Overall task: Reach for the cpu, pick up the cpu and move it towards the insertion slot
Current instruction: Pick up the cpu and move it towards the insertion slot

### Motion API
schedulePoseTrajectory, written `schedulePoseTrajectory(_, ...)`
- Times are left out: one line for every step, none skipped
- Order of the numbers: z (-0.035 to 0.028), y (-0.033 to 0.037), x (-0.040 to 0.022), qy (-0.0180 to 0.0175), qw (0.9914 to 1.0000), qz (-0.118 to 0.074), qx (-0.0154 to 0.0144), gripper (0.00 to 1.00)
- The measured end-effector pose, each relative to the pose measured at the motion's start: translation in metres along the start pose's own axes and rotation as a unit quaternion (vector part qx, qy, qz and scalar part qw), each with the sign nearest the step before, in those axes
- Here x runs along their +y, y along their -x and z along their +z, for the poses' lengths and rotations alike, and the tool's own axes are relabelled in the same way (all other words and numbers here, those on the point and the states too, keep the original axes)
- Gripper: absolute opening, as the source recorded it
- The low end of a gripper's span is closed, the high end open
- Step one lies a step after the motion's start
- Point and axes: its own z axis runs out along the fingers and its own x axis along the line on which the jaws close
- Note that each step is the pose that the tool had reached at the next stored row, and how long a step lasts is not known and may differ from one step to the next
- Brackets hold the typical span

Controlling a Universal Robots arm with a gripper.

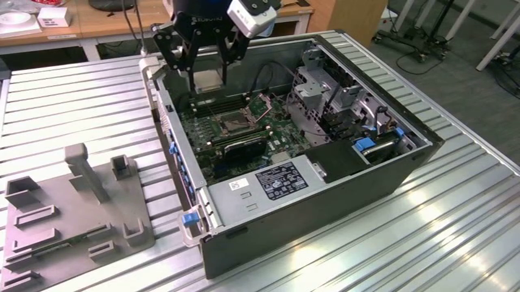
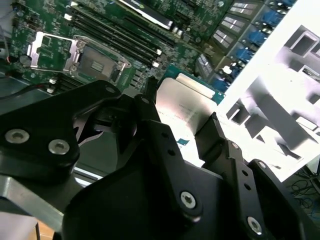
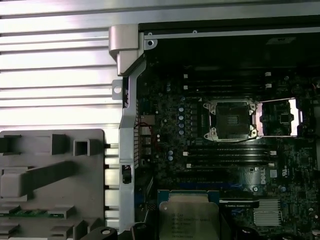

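The cpu (image 1: 207,79), a flat square chip with a silvery-beige top, hangs above the far end of the open computer case. My gripper (image 1: 207,84) is shut on it, one black finger on each side. In both wrist views the cpu (image 2: 182,107) (image 3: 189,220) sits between those fingers (image 2: 150,117). The insertion slot (image 1: 230,123) (image 3: 231,119) (image 2: 97,62) is a silver-framed square socket with a dark centre on the green board. Its metal cover is swung open beside it. The held chip is off to one side of the slot and above the board, apart from it.
The black computer case (image 1: 325,182) lies open on a ribbed metal table (image 1: 455,231). Long black memory slots (image 3: 230,152) flank the socket. A grey plastic tray (image 1: 73,207) with upright posts stands at the exterior view's left. Drive cages and blue clips fill the case's other end.
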Motion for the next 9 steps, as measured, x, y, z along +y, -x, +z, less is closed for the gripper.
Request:
schedulePoseTrajectory(0.0001, 0.0018, 0.0008, -0.0001, 1.0, 0.0, 0.0, 0.55)
schedulePoseTrajectory(0.0002, 0.0036, 0.0018, 0.0, 1.0, 0.0, 0.0, 0.55)
schedulePoseTrajectory(0.0004, 0.0055, 0.0028, 0.0, 1.0, 0.0, 0.0, 0.55)
schedulePoseTrajectory(0.0005, 0.0074, 0.0037, -0.0001, 1.0, 0.0, 0.0001, 0.55)
schedulePoseTrajectory(0.0006, 0.0094, 0.0046, -0.0001, 1.0, 0.0, 0.0001, 0.55)
schedulePoseTrajectory(0.0008, 0.0113, 0.0054, -0.0001, 1.0, 0.0, 0.0001, 0.55)
schedulePoseTrajectory(0.0009, 0.0129, 0.0063, -0.0001, 1.0, 0.0, 0.0001, 0.55)
schedulePoseTrajectory(0.001, 0.0144, 0.007, -0.0001, 1.0, 0.0, 0.0001, 0.55)
schedulePoseTrajectory(0.0011, 0.0158, 0.0075, -0.0001, 1.0, 0.0, 0.0, 0.55)
